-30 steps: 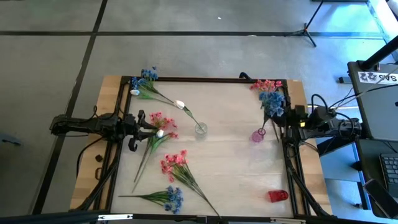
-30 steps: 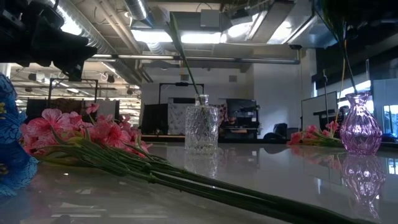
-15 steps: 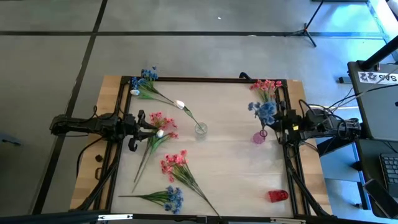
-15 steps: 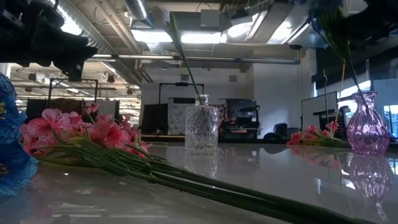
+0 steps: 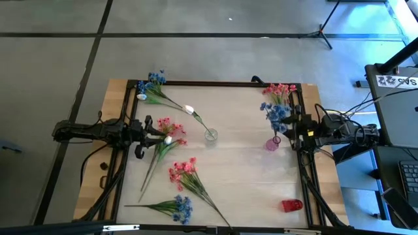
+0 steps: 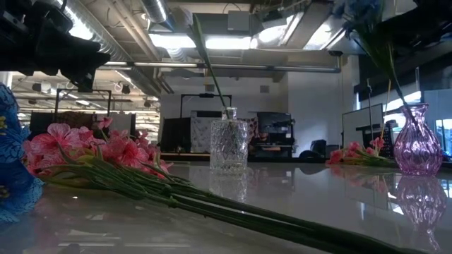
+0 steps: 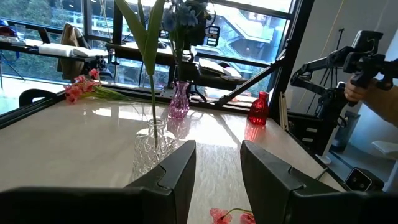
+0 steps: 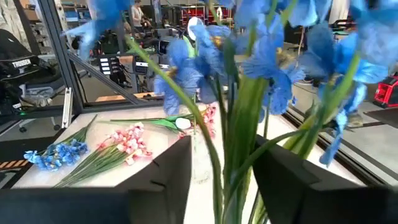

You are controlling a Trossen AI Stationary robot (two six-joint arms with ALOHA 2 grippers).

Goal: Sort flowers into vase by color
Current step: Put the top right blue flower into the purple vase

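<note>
we see the right gripper [image 5: 292, 132] now parted around the blue sprig [image 5: 277, 115], which has dropped into the pink vase [image 5: 271, 143] just beside it.

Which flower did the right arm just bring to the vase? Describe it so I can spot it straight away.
Go to the table's right edge, where the right gripper hangs beside the pink glass vase. The blue sprig stands with its stem in that vase. It is the only blue one standing upright; the other blue sprigs lie flat on the table's left side.
</note>
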